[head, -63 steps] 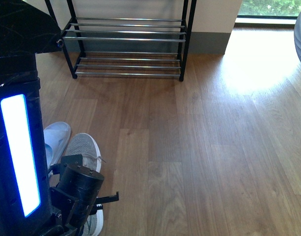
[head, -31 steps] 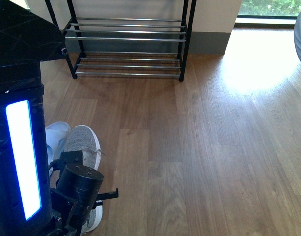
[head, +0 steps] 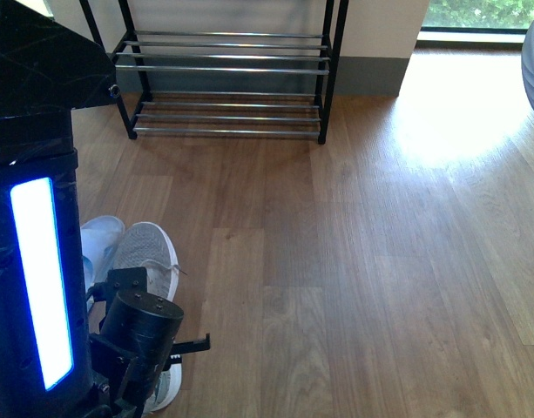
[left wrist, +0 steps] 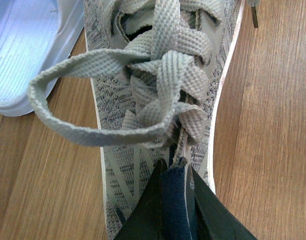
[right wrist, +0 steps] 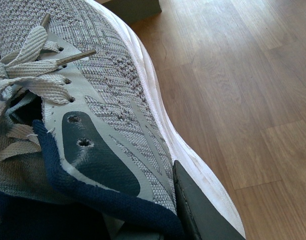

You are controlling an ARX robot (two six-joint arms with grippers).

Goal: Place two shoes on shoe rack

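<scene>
Left gripper (left wrist: pixel 168 202) clamps navy tongue of grey knit white-soled sneaker (left wrist: pixel 143 75) on wood floor (head: pixel 380 261), well apart from black-framed chrome-bar shoe rack (head: pixel 223 65); right gripper (right wrist: pixel 167 220), one finger visible against second sneaker (right wrist: pixel 108 90), grip can't tell.

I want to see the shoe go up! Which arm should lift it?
Probably left: the left hand pinches the grey sneaker by its navy tongue. The right hand shows only one finger, grip unclear.

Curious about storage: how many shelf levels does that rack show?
2. The upper level sits near the picture's top; the lower level is just above the floor. The rack's top is cut off, so more may be hidden.
</scene>
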